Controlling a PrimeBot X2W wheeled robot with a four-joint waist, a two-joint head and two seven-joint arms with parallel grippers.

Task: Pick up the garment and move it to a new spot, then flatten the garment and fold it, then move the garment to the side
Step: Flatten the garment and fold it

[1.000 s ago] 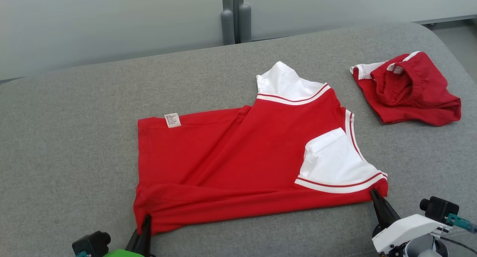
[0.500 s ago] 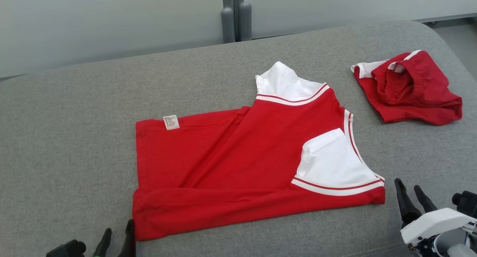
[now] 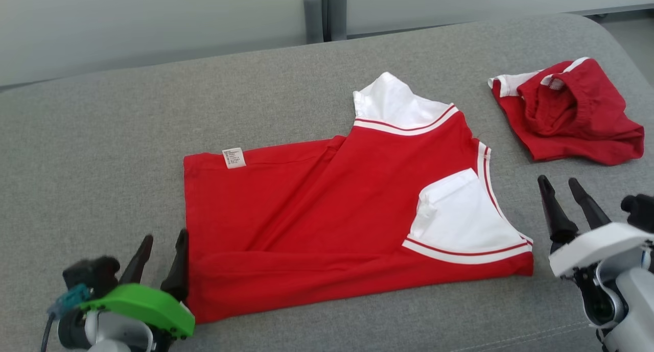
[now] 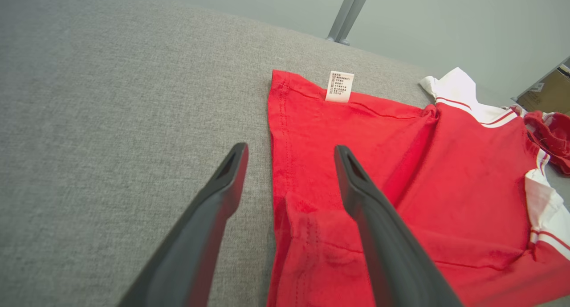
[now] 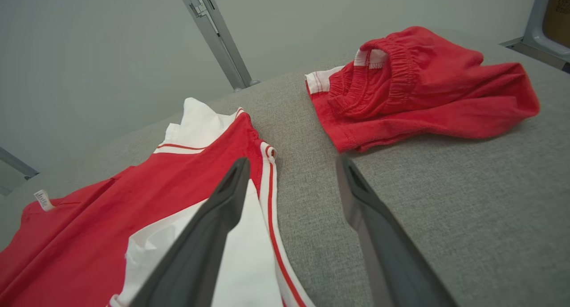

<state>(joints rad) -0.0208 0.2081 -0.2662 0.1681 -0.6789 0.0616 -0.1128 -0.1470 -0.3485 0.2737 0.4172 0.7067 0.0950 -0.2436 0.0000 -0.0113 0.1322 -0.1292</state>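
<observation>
The garment (image 3: 327, 214), a red top with white sleeves and striped trim, is lying spread on the grey padded surface (image 3: 102, 137), about in the middle of the head view; a long fold is running along its near edge, and a small white label (image 3: 233, 158) is standing out at its far left corner. The left gripper (image 3: 165, 235) is hovering at the near left corner of the garment, with its two dark fingers standing wide apart and holding nothing; in the left wrist view one finger is showing over the grey surface and the other over the red cloth, so the hem is running between them; whether a finger is touching the cloth, I cannot tell. The right gripper (image 3: 557, 180) is also standing wide open and empty; it is hanging just beside the right edge of the garment, over bare grey surface, near the white sleeve (image 3: 460, 214). A second red piece, crumpled shorts (image 3: 567, 112) with an elastic waist, is lying apart from the garment, beyond the right gripper, near the far right part of the surface.
</observation>
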